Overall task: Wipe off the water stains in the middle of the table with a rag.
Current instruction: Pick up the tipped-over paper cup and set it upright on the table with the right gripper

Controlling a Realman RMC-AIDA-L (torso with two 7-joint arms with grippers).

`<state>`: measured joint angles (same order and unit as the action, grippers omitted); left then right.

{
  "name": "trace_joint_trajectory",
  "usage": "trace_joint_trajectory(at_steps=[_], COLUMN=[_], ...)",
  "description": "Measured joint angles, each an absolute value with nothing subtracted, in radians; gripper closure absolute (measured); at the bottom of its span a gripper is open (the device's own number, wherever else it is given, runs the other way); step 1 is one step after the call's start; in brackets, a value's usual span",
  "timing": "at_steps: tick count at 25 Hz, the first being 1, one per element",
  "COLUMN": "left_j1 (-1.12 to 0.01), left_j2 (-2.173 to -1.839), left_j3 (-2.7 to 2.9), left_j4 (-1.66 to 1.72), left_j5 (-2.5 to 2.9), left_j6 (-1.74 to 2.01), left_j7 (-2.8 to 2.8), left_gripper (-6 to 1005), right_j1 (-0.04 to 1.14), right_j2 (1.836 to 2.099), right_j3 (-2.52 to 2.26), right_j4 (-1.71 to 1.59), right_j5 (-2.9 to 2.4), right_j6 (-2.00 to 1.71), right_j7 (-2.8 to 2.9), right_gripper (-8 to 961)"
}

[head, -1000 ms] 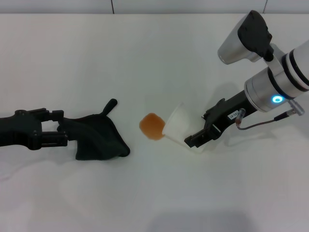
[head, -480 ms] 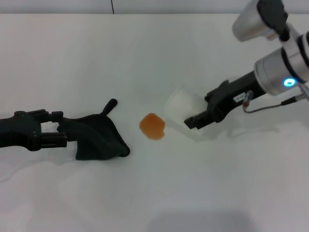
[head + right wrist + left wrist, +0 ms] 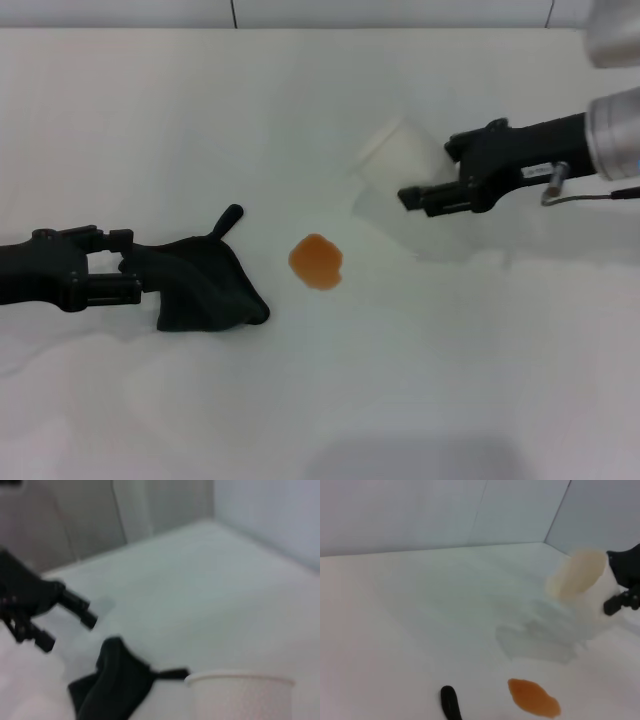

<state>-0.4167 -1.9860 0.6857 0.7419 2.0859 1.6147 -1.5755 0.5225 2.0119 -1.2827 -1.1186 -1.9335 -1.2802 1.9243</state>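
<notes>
- Table (image 3: 300,120): plain white surface filling the head view; it carries all the items below.
- Water stains (image 3: 316,261): 1 roundish orange-amber blotch near the middle of the table, uncovered, also seen in the left wrist view (image 3: 534,698).
- Rag (image 3: 205,285): dark crumpled cloth lying flat at about 9 o'clock from the blotch, near it but apart from it; a thin tail-like corner (image 3: 227,220) points toward 1 o'clock. The right wrist view shows the same cloth (image 3: 112,682).
- Left gripper (image 3: 112,265): low over the table at the 9 o'clock edge of the rag, its 2 fingers parted, both above the cloth and clear of it. They do not pinch the cloth.
- Right gripper (image 3: 425,195): at about 2 o'clock from the blotch, well apart from it, its fingers closed on a white paper cup (image 3: 400,158).
- White paper cup: held tilted with its mouth turned toward 10 o'clock; it is apart from the blotch. The left wrist view shows an orange tint inside it (image 3: 576,573).
</notes>
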Motion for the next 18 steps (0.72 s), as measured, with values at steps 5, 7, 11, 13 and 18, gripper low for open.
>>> trace_joint_trajectory(at_steps=[5, 7, 11, 13, 18], left_j1=[-0.417, -0.417, -0.416, -0.418, -0.419], left_j2=[-1.986, -1.987, -1.987, -1.987, -1.988], left_j3=[0.686, 0.686, 0.686, 0.686, 0.686], left_j4=[0.739, 0.740, 0.742, 0.741, 0.744], left_j5=[2.086, 2.086, 2.086, 2.087, 2.087], left_j6=[1.613, 1.613, 1.609, 1.603, 1.601], left_j7=[-1.574, -1.575, -1.579, -1.580, -1.581], left_gripper=[132, 132, 133, 133, 133], right_j1=[0.400, 0.376, 0.363, 0.372, 0.421], right_j2=[2.011, 2.010, 2.014, 2.016, 2.019], right_j3=[-1.216, -1.211, -1.220, -1.230, -1.252], right_j4=[-1.073, -1.032, -0.891, -0.809, -0.656], right_j5=[-1.678, -1.584, -1.423, -1.362, -1.310], right_j6=[-1.274, -1.289, -1.320, -1.328, -1.327], right_j7=[1.625, 1.519, 1.312, 1.235, 1.115], right_gripper=[324, 323, 323, 323, 322])
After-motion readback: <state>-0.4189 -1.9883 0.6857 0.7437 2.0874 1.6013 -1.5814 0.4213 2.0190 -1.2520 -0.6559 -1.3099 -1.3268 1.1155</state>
